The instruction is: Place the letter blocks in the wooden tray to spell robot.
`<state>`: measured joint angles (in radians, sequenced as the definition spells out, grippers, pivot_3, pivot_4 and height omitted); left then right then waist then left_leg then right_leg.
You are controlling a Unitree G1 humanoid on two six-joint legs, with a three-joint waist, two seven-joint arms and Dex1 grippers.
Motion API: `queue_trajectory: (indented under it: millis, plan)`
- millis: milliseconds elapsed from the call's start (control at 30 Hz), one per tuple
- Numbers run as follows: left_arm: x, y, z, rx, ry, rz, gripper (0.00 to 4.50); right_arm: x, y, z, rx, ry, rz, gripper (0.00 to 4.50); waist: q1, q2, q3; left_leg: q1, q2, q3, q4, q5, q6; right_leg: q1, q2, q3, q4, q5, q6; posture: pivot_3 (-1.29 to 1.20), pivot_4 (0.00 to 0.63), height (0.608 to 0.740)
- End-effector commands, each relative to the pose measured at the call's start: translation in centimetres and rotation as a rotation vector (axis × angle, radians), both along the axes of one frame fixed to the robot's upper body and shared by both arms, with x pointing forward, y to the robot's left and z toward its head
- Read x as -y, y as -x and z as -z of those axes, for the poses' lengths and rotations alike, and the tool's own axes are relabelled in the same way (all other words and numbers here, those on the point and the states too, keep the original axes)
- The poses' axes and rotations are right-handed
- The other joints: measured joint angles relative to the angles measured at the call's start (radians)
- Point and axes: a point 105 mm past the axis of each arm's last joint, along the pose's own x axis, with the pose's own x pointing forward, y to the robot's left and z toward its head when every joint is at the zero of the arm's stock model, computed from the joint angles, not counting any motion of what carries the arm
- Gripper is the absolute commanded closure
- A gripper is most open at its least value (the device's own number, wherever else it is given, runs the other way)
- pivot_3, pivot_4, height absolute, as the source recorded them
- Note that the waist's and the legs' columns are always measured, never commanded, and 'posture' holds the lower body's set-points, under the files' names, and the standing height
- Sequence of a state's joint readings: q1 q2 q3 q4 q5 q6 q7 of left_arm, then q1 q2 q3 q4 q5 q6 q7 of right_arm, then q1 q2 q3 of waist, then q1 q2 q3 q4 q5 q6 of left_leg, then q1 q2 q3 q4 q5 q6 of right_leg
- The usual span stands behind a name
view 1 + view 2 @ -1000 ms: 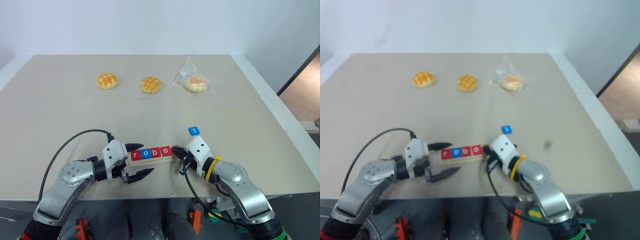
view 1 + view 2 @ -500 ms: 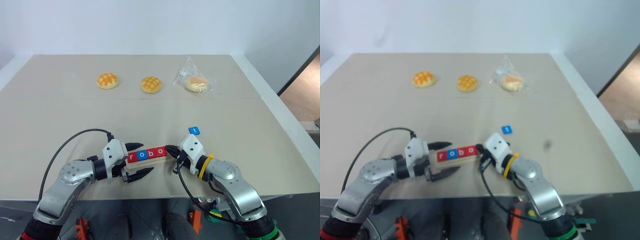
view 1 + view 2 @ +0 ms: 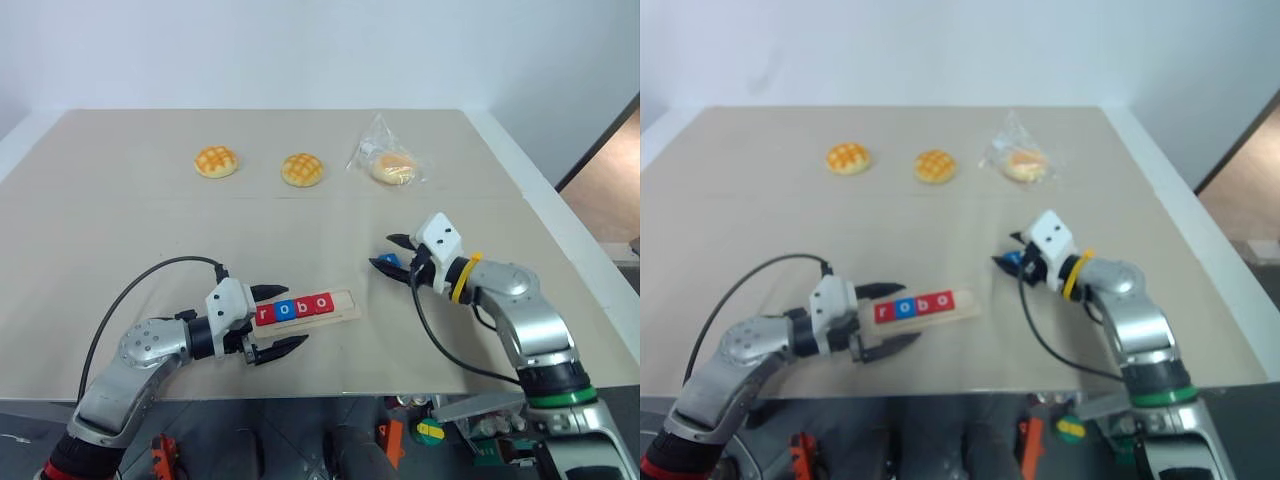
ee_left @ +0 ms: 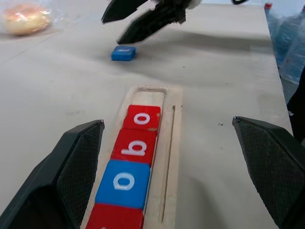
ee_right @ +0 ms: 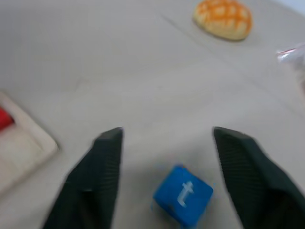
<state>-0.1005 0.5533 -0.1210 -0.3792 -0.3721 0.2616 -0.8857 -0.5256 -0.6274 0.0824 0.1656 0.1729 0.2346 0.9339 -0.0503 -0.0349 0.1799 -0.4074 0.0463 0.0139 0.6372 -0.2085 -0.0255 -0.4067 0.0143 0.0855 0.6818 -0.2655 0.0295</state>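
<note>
Silver-grey arms with white wrist blocks end in black two-fingered grippers: left gripper point(image 3: 276, 320), right gripper point(image 3: 390, 253). Black cables loop along both; yellow wrist band and green ring on the right.

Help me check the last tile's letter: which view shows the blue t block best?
The right wrist view: the blue t block lies between the open right gripper fingers, letter readable. The head views show it partly hidden; the left wrist view shows it small, letter unreadable.

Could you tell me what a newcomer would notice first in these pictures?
Probably the wooden tray near the table's front edge, its red and blue letter blocks spelling "robo", with the open left hand at its end. To its right, the open right hand hovers around the blue t block.
</note>
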Motion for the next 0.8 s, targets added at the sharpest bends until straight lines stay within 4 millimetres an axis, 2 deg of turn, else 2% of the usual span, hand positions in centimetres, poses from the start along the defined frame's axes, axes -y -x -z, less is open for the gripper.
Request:
queue_trajectory:
  millis: [33,133,233,433,467,800]
  plan:
    - [0.4,0.1,-0.8,0.039,0.01,0.033,0.0,-0.2,-0.4,-0.2,-0.01,0.038,-0.152,0.2,-0.002,0.0,0.0,0.0,0.0,0.0,0.0,0.0,0.0,0.0,0.0,0.0,0.0,0.0,0.0,0.0,0.15,0.74]
    - [0.4,0.0,-0.9,0.042,0.008,0.035,0.0,0.0,-1.4,0.1,-0.045,0.028,-0.187,0.09,-0.001,0.0,0.0,0.0,0.0,0.0,0.0,0.0,0.0,0.0,0.0,0.0,0.0,0.0,-0.001,0.0,0.15,0.74]
    - [0.2,0.2,-0.8,0.041,0.005,0.026,0.0,0.2,-1.5,0.9,-0.078,0.077,-0.251,0.09,0.001,0.0,0.0,0.0,0.0,0.0,0.0,0.0,0.0,0.0,0.0,0.0,0.0,0.001,-0.002,0.0,0.15,0.74]
    - [0.0,0.6,-0.7,0.035,-0.001,0.01,0.0,1.0,-2.5,1.6,-0.094,0.122,-0.247,0.09,0.001,0.0,0.0,0.0,-0.001,0.001,0.0,0.0,0.0,0.0,-0.002,0.001,0.0,0.003,-0.006,0.0,0.15,0.74]
    - [-0.1,0.6,-0.7,0.036,-0.003,0.007,0.0,1.2,-2.5,1.7,-0.1,0.123,-0.243,0.35,0.001,0.0,0.0,0.0,-0.001,0.001,0.0,0.0,0.0,0.0,-0.002,0.001,0.0,0.003,-0.006,0.0,0.15,0.74]
    - [-0.1,0.8,-0.4,0.029,-0.016,0.0,0.0,1.9,-1.8,3.0,-0.135,0.125,-0.258,0.35,0.001,0.0,0.0,0.0,0.0,0.001,0.0,0.0,0.0,0.001,-0.001,0.0,0.0,0.004,-0.007,0.0,0.15,0.74]
